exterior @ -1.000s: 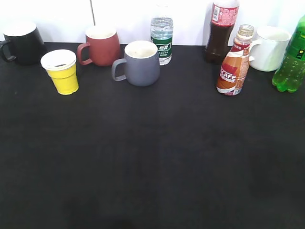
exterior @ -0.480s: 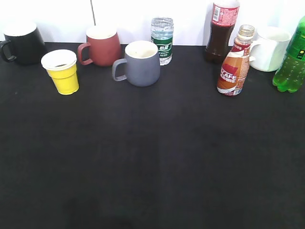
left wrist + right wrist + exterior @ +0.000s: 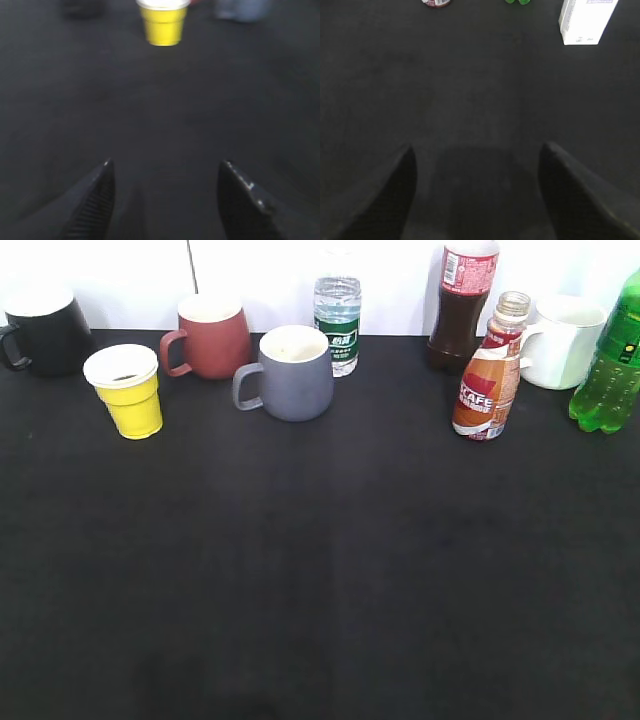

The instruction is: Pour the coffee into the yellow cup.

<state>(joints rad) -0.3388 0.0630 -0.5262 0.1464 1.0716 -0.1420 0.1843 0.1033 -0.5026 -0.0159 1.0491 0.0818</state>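
A black surface [image 3: 320,570] fills most of the exterior view, with every container lined up along its far edge at the top of the frame.

At the far right a green bottle [image 3: 608,360] stands partly cut off by the frame edge, holding green liquid. Just left of it is a white mug [image 3: 565,340], its white inside visible. A tall cola bottle [image 3: 462,305] with a red label holds dark liquid. In front of it, between it and the white mug, stands the coffee bottle [image 3: 488,370], uncapped and upright, its orange-brown and white label hiding how full it is.

Near top centre, a clear water bottle [image 3: 338,322] with a green label stands behind a grey mug [image 3: 292,372] with a pale inside. Left of them is a dark red mug [image 3: 210,335], and in the upper left corner a black mug [image 3: 45,328].

The yellow cup [image 3: 127,392] stands upright in the upper left, in front of the red and black mugs, with a small dark patch visible in its white inside.

The left gripper [image 3: 165,200] hangs over bare surface with fingers spread, the yellow cup far ahead at top centre. The right gripper [image 3: 477,195] also has its fingers spread over bare surface; a white box [image 3: 585,20] sits at the upper right of its view.
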